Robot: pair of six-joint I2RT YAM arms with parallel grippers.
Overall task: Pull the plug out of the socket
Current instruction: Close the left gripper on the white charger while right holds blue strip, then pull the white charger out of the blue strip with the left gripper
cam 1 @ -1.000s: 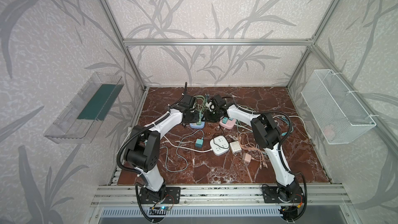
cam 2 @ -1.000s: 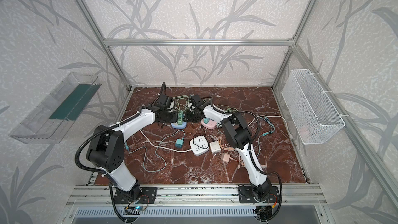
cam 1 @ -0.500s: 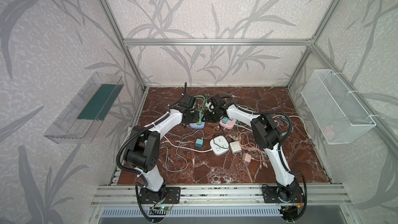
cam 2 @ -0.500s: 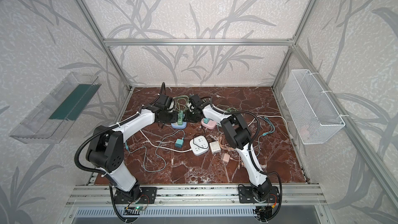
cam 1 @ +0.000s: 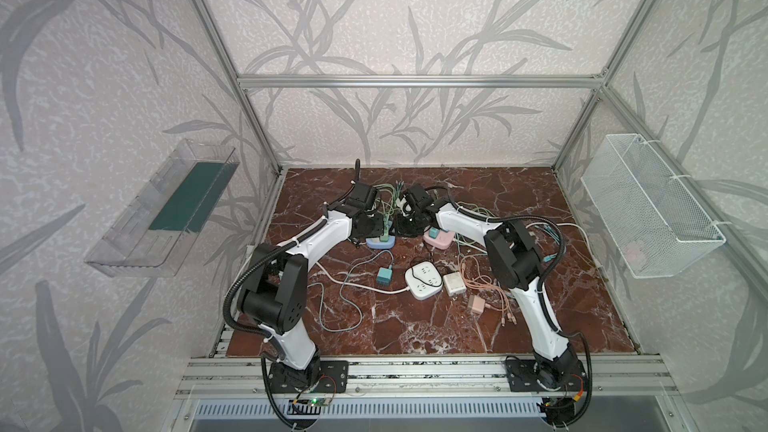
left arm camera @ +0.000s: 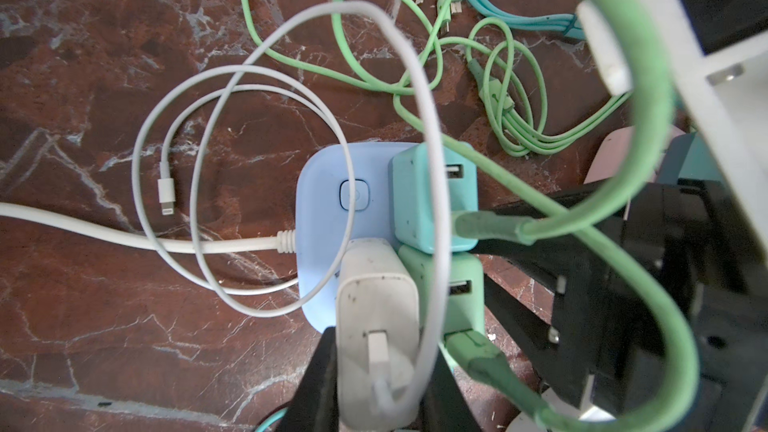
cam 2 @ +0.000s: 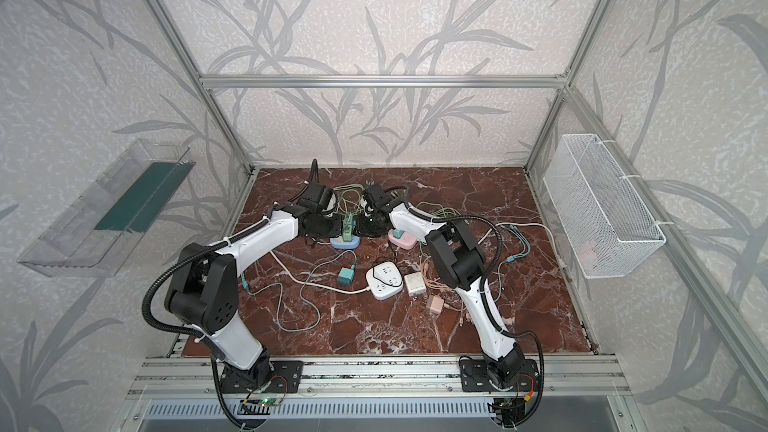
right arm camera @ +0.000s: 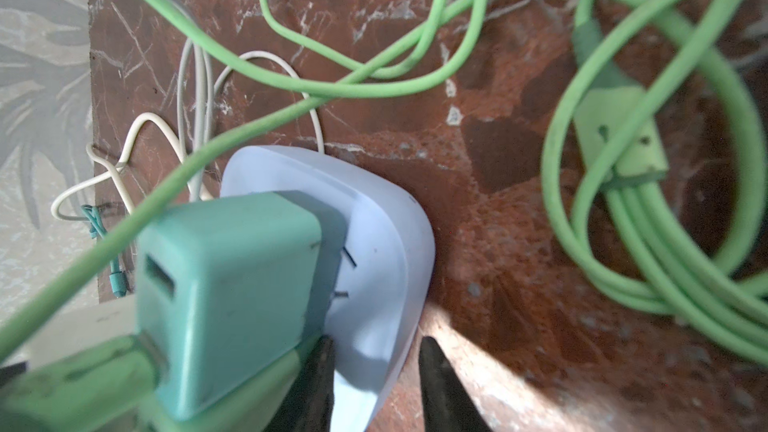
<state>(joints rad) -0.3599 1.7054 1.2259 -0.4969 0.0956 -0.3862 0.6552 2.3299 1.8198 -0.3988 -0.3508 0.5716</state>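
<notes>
**Plug** [left arm camera: 376, 317]: white, block-shaped. We list it standing on one corner of the socket [left arm camera: 324, 201], a pale blue rounded block. We cannot tell whether its pins sit fully in. A thin white cable [left arm camera: 232, 76] leaves its top and loops over the marble.

**Socket, location:** towards the back of the table [cam 1: 498, 326], left of centre. In both top views it lies between the two wrists [cam 1: 380, 243] [cam 2: 345, 243].

**Left claw** [left arm camera: 376, 351]: closed tight on the plug, with one black finger pressed to each side.

**Right claw** [right arm camera: 376, 342]: narrowed down onto the socket. We see its fingers pinching the rim, one inside and one outside.

**Also on the socket:**
- We count a teal plug [left arm camera: 424, 201] and a green plug [left arm camera: 461, 288], side by side and just beside the white one.
- Each has a green cable [left arm camera: 623, 184] in one port.
- A thick white lead [left arm camera: 124, 234] runs from the socket's edge across the table.

**Nearby:**
- A pink socket [cam 1: 439, 238] lies just right of the blue one.
- A white socket [cam 1: 424, 280] lies nearer the front, among loose cables.

**Walls:**
- A wire basket [cam 1: 652, 218] hangs on the right.
- A clear bin [cam 1: 162, 218] hangs on the left.
</notes>
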